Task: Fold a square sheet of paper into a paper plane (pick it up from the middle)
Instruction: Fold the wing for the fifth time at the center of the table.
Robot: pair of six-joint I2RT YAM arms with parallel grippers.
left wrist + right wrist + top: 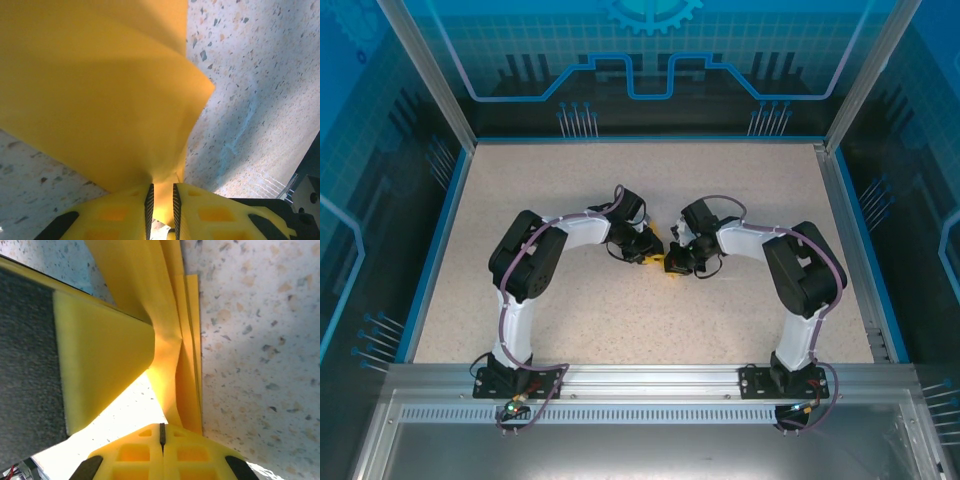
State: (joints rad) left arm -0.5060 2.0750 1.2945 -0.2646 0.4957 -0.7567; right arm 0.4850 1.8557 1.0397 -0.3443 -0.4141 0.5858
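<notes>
Square sheet of paper, partly folded, located at centre of table, between both grippers.

Left gripper: jaws narrow, paper pinched in gap. Sheet is fanned out ahead of the fingers and to their left.

Right gripper: jaws fully closed. Layered folds are gathered at tips, judged pinched.

Long axis of folds runs straight out from right fingertips.

Grippers are set tip to tip in top view, both equally near paper.

Next crease judged dependent on opposed pull along this axis.
</notes>
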